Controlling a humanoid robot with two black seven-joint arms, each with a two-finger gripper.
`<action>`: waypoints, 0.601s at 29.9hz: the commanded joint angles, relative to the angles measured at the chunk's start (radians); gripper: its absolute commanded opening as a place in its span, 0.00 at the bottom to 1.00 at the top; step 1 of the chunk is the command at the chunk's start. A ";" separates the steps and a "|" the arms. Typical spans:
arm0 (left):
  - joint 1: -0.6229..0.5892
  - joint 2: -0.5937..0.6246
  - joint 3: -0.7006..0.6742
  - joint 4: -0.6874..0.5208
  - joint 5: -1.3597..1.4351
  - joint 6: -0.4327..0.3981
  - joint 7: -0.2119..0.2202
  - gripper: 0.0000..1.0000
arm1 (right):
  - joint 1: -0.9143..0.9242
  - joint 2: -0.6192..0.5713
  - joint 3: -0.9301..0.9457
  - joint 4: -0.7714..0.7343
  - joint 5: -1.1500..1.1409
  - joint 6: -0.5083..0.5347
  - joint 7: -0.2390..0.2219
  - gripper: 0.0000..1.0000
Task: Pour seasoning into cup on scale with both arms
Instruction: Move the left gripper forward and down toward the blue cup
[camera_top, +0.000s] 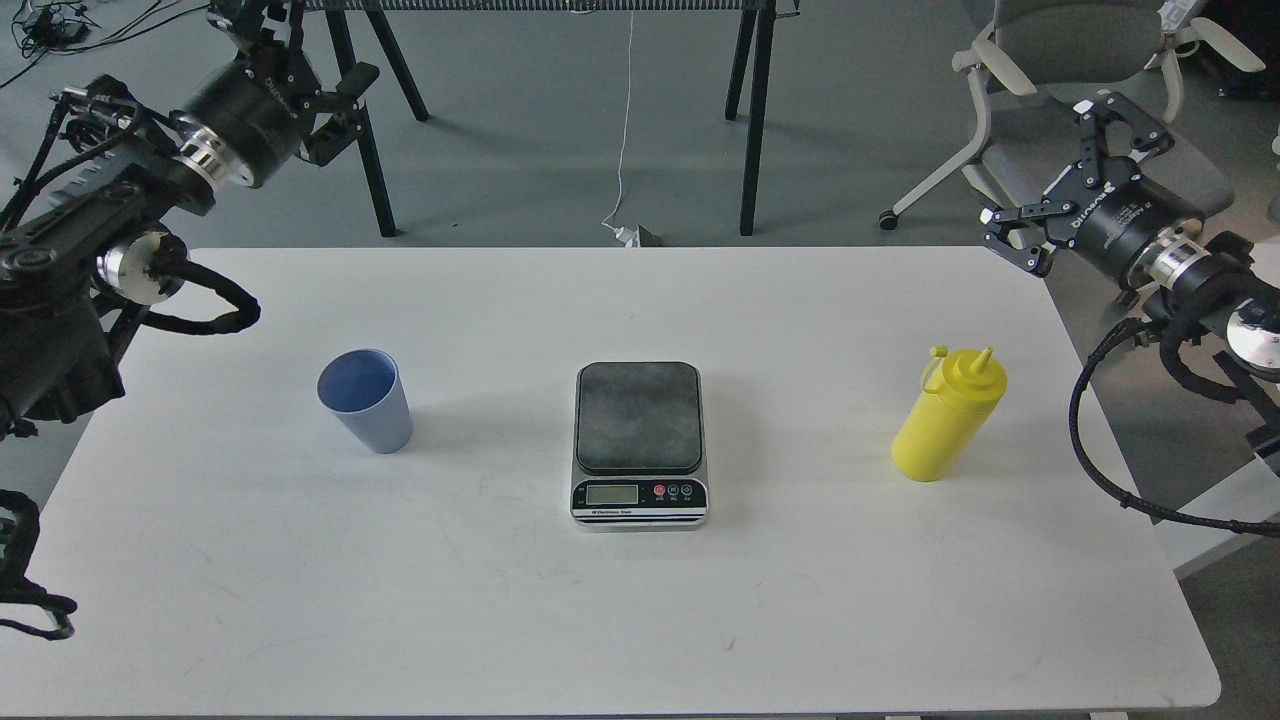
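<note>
The light blue cup (367, 403) stands upright and empty on the left part of the white table (640, 620). At the table's middle sits the scale (640, 445), its dark platform bare. The yellow seasoning bottle (947, 417) stands upright on the right, its small cap hanging off the nozzle. My left gripper (310, 55) hovers beyond the table's far left corner, open and holding nothing, well away from the cup. Past the far right corner my right gripper (1052, 165) is also open and holds nothing, above and behind the bottle.
Behind the table are black trestle legs (372, 140) and a white cable (625, 120) running down to the floor. A grey office chair (1090, 50) stands at the back right, close behind my right gripper. Black arm cables (1085, 420) loop beside the table's right edge.
</note>
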 joint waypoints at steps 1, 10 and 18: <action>0.001 -0.003 0.001 0.000 -0.007 0.000 0.000 1.00 | 0.000 0.000 0.003 0.001 0.000 0.000 0.000 1.00; -0.007 0.000 0.006 0.003 -0.007 0.000 0.000 1.00 | 0.000 0.001 0.008 0.001 0.000 0.000 0.000 1.00; -0.016 0.008 0.007 0.015 -0.006 0.000 0.000 1.00 | 0.000 0.009 0.010 -0.001 0.001 0.000 0.000 1.00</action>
